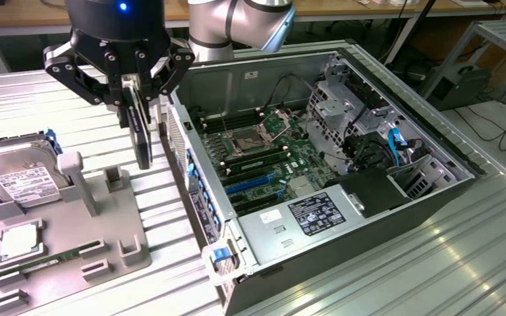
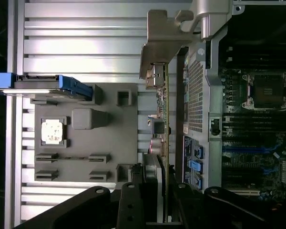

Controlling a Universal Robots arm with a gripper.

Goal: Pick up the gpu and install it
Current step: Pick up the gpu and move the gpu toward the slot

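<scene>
On the exterior view I've got the gripper [image 1: 137,92] clamped on the gpu [image 1: 143,135]. The card hangs on edge in the air between the grey parts tray [image 1: 126,217] and the open computer case [image 1: 367,257], just beside the case wall. On the wrist view the card runs edge-on out from between the black fingers [image 2: 128,200], with its silver bracket [image 2: 164,33] at the far end and the motherboard [image 2: 257,133] off to one side.

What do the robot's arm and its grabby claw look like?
The arm is made of fat, rounded, silver-grey tubes. The gripper is black, with two jointed fingers built from flat, angled bars. A small blue light glows on the round black body above the fingers.
</scene>
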